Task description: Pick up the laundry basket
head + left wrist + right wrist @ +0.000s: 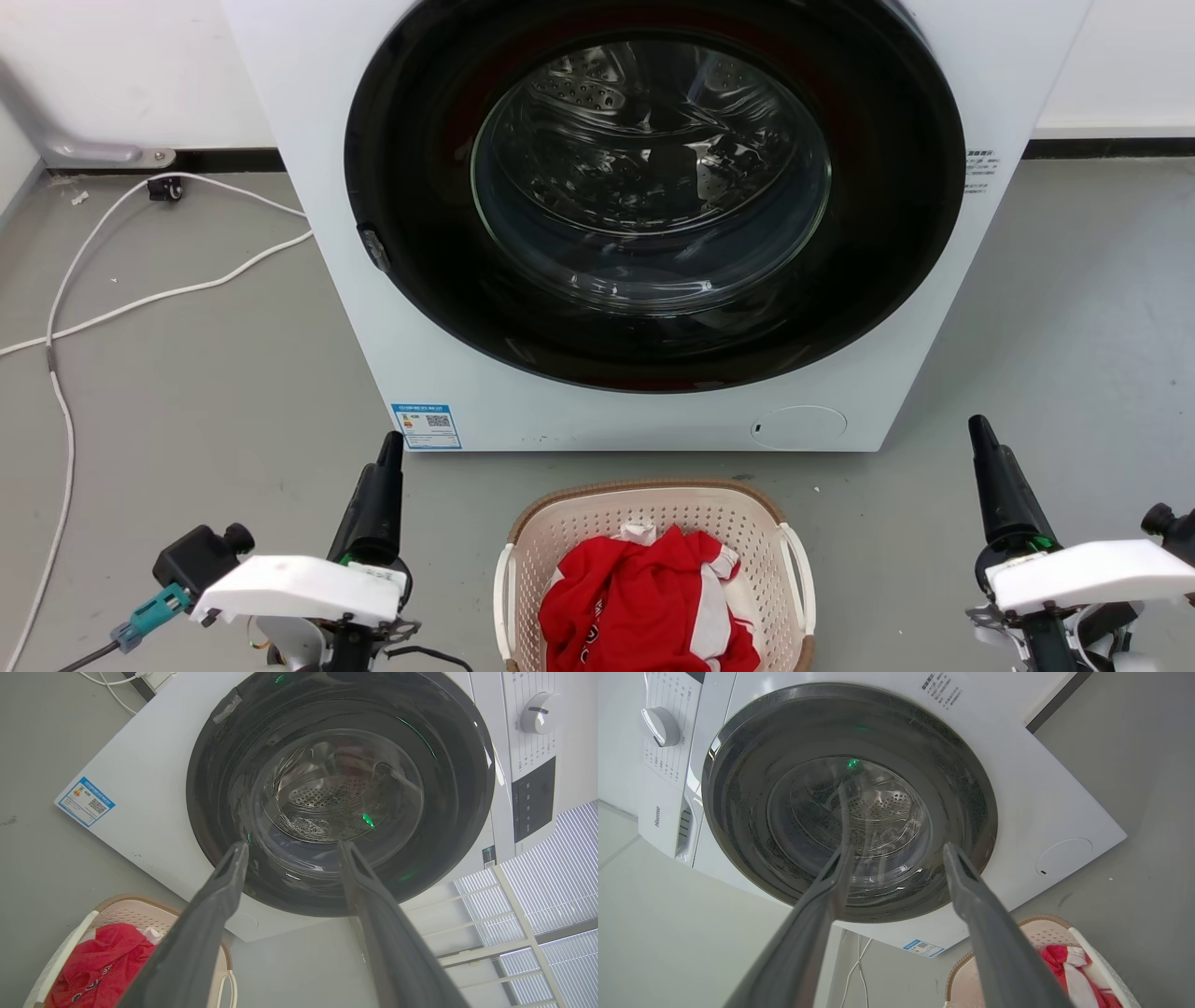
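Two white handles, the left handle (pixel 504 597) and the right handle (pixel 803 579), are where I would take hold of the laundry basket (pixel 579 532). The basket stands on the grey floor (pixel 187 392) directly in front of the washer (pixel 327 280), near its lower panel, with a strip of floor showing between them. Its near end is cut off by the bottom edge of the head view. Inside lies a crumpled red and white garment (pixel 644 607).

The left gripper (pixel 391 446) is to the left of the basket and the right gripper (pixel 980 431) is further out to the right. Both are apart from the basket and point toward the washer. In each wrist view the two dark fingers stand moderately apart with nothing between them, so both grippers are spread and empty.

I judge the basket to be light, since it is thin perforated plastic with only a little cloth in it. The walls probably flex when pressed, and the smooth plastic may slip between narrow fingers. The handles are thin loops standing off the wall, so a finger could pass behind each one. Lifting by one handle only would likely tilt the basket and might spill the garment. Taking both handles at equal height looks safer. Neither gripper is yet down at the handles.
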